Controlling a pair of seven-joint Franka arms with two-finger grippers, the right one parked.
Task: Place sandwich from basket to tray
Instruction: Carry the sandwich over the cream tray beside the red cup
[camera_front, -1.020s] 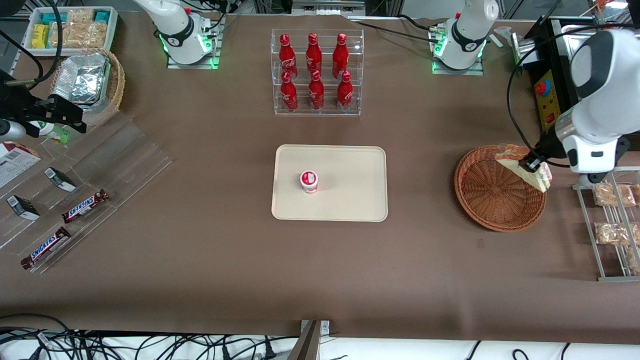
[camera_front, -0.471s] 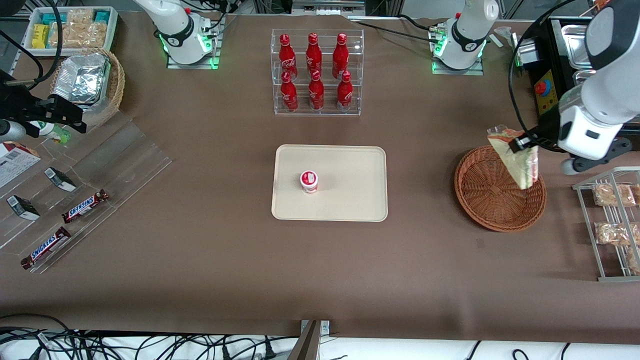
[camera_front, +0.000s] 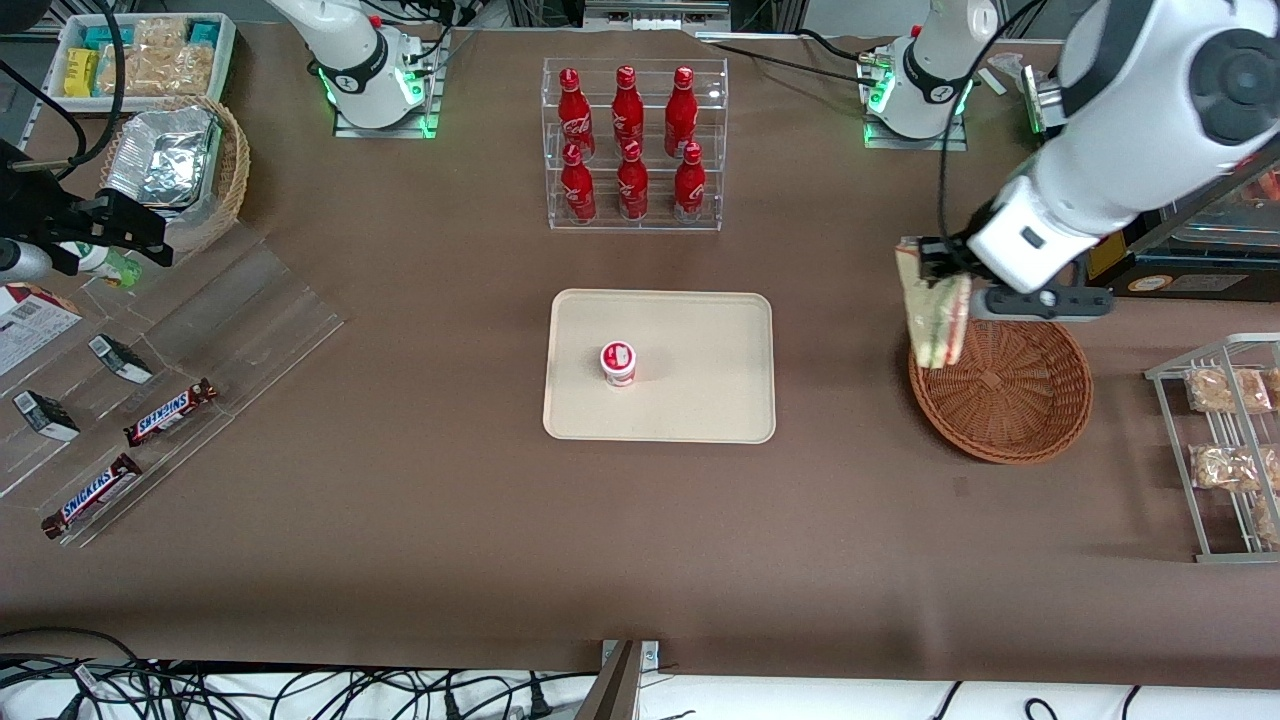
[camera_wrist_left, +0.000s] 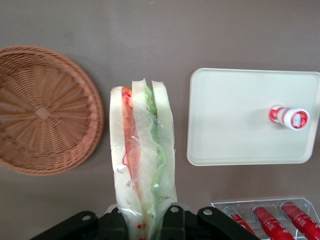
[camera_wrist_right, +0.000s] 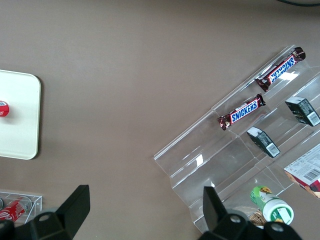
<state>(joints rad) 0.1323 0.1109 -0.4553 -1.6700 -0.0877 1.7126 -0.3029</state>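
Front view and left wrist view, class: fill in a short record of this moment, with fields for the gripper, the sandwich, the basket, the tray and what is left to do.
gripper: the gripper is in the air over the basket's edge nearest the tray, shut on the sandwich
sandwich: the sandwich hangs from the gripper, lifted clear of the basket, filling layers showing
basket: the basket holds nothing
tray: the tray carries a small red-and-white cup
left to do: carry the sandwich across to the tray, probably onto a bare part beside the cup

Woven wicker basket (camera_front: 1000, 400) — smooth matt plastic tray (camera_front: 700, 400)
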